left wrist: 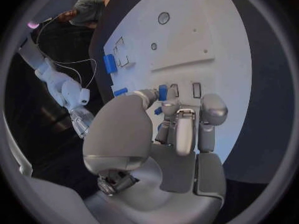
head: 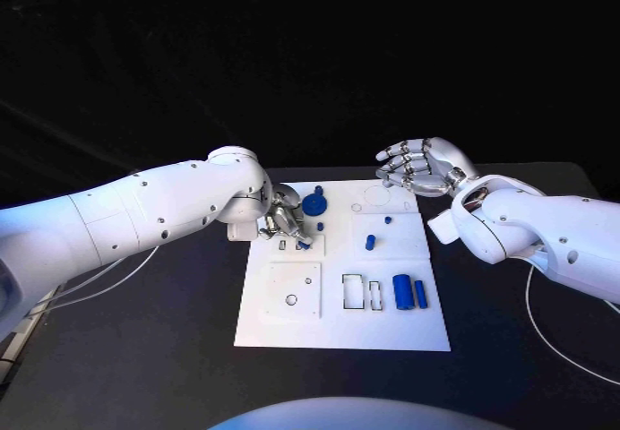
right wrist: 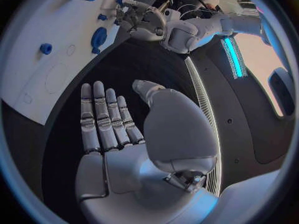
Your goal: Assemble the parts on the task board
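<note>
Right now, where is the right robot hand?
In the head view, the right robot hand hovers open at the task board's far right corner, holding nothing.

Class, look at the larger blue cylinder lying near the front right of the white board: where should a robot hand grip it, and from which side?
Probably around the middle of the larger blue cylinder, coming down from above. It lies flat on the task board, so its round flanks are exposed. A slimmer blue piece lies close alongside, so the fingers need care on that side. The right robot hand looks open and free.
</note>
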Controlling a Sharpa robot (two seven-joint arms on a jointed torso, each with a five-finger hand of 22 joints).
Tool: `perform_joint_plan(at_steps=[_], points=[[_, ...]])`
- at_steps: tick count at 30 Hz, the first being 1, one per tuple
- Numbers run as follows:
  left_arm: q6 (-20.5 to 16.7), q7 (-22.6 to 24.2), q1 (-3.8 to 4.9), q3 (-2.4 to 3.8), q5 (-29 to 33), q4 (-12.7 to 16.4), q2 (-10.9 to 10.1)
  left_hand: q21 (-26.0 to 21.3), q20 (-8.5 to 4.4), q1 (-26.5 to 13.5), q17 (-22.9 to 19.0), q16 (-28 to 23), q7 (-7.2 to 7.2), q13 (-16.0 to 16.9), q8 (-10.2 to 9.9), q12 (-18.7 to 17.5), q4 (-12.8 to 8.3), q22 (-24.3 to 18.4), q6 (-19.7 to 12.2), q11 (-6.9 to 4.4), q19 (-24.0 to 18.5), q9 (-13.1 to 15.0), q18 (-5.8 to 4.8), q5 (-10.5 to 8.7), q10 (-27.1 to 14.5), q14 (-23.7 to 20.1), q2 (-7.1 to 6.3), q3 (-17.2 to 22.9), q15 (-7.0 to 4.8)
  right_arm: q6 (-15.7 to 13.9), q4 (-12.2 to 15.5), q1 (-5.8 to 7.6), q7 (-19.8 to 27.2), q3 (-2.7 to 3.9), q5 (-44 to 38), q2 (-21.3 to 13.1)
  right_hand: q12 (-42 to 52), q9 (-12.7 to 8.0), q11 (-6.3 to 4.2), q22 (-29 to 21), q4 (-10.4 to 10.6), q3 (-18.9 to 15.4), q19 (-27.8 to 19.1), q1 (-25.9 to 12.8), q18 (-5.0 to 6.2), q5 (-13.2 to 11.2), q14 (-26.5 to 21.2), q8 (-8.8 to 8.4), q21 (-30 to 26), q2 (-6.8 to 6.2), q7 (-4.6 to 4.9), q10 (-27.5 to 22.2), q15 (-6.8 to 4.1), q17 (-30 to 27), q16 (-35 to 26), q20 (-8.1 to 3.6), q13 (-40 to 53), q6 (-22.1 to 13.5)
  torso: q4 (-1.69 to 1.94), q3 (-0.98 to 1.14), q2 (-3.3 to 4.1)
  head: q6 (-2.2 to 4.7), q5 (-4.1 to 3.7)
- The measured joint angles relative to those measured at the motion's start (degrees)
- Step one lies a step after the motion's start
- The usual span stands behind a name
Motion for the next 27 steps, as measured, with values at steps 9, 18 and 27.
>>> perform_joint_plan(at_steps=[9,18,27], points=[[-1.4,0.1,-0.01,0.29,3.9,1.8,-2.6,0.0,0.00,0.0,0.0,0.0,0.01,1.7,0.1,0.8,0.4,0.3,0.0,-0.09,0.0,0.0,0.00,-0.19,1.1,0.0,0.00,0.4,0.00,0.0,0.0,0.00,0.0,0.00,0.0,-0.1,0.0,0.0,0.00,-0.1,0.0,0.0,0.0,0.0,0.00,0.0,0.0,0.00,0.0,0.00,0.00,0.0,0.00,-0.1,0.0,0.00,-0.1,0.0,0.09,-0.01,0.00,0.03,-0.03],[-4.5,0.1,-0.44,0.35,5.4,4.3,-5.4,0.9,-0.51,-1.5,0.0,0.0,-0.19,4.3,3.0,2.4,1.5,1.7,0.2,-0.54,1.4,0.0,0.00,-0.30,3.2,-0.1,-1.46,1.6,-0.52,0.0,0.0,-0.02,0.1,-0.01,-0.1,-0.3,0.0,0.0,0.00,-0.1,0.0,0.0,0.0,0.0,0.00,0.0,0.0,0.00,0.0,0.00,0.00,0.0,0.00,-0.1,0.0,0.00,-0.1,0.0,0.16,-0.05,-0.03,-0.08,0.27],[-10.1,0.2,-1.79,0.31,4.3,6.6,-7.2,1.7,-1.13,-4.2,0.0,0.2,-0.70,7.1,5.1,3.6,0.7,3.8,0.8,-1.24,2.6,0.0,-0.90,0.20,5.5,0.0,-3.35,5.6,-1.02,-0.1,-0.1,-0.02,0.5,-0.04,-0.1,-0.5,0.0,0.0,0.00,-0.5,0.0,0.0,0.0,-0.3,0.00,0.2,0.0,0.31,-0.2,0.31,0.00,0.0,0.00,-0.2,-0.3,0.00,-0.4,0.0,0.32,-0.16,-0.11,-0.08,0.58]])
